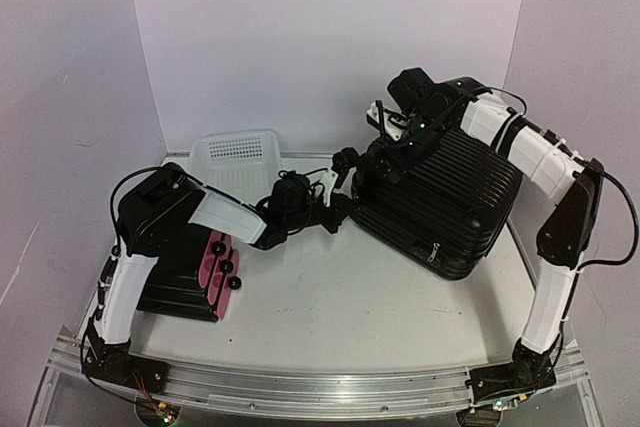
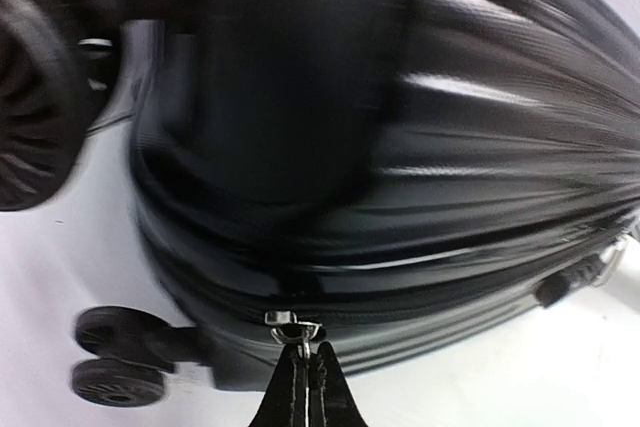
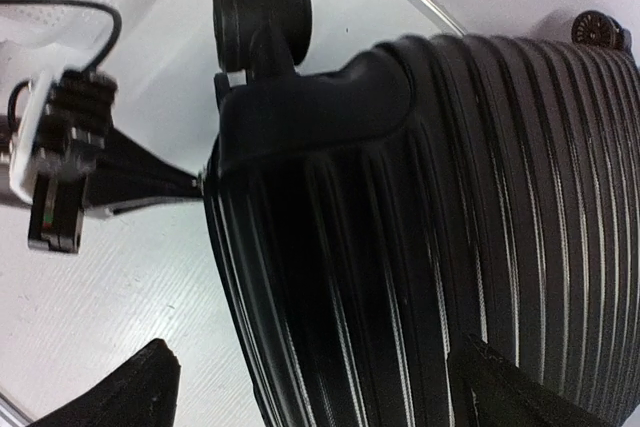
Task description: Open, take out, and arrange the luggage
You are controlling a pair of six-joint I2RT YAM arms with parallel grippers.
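Two hands at the luggage (image 1: pixel 450 197): left hand (image 2: pixel 303 372) pinches shut on the zipper pull (image 2: pixel 290 321), right hand (image 3: pixel 318 377) spreads wide open, straddling its ribbed side.

luggage (image 2: pixel 480 147) shell smeared in left wrist view.

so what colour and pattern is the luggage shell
The luggage is black with raised ribs; right wrist view.

White-shelled left arm (image 1: pixel 126 292) and right arm (image 1: pixel 551 299), black joints, thin black cables along both.
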